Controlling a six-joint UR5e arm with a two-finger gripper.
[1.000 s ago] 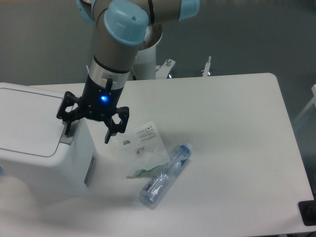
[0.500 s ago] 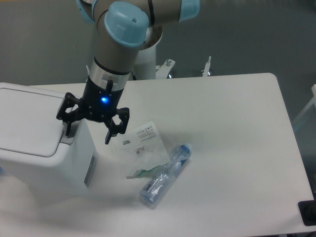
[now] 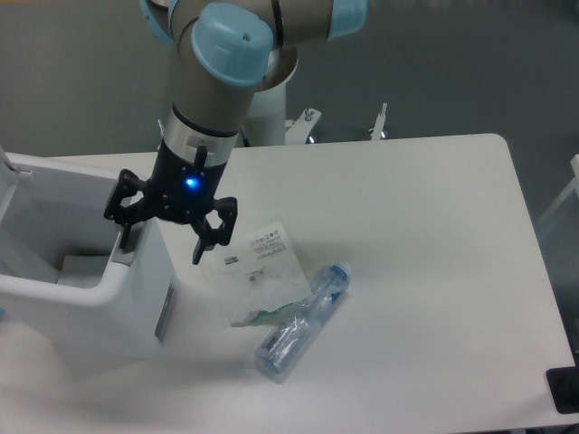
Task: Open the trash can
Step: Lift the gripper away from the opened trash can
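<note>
The trash can (image 3: pixel 136 303) is a big white boxy bin at the left edge of the table. Its lid (image 3: pixel 7 167) stands swung up at the far left, mostly out of frame, and the inside of the bin shows. My gripper (image 3: pixel 159 244) hangs over the bin's right rim with its black fingers spread open. The left finger (image 3: pixel 123 237) rests on the grey push tab at that rim. The right finger hangs outside the bin's wall, above the table. Nothing is held.
A clear plastic bag with a white label (image 3: pixel 258 271) lies on the table just right of the bin. A crushed clear bottle with a blue cap (image 3: pixel 303 321) lies beside it. The arm's base (image 3: pixel 271 108) stands at the table's back edge.
The trash can's lid was flat and closed in both earlier frames; now it has sprung up to the left and the bin stands open. The gripper has not visibly moved.
</note>
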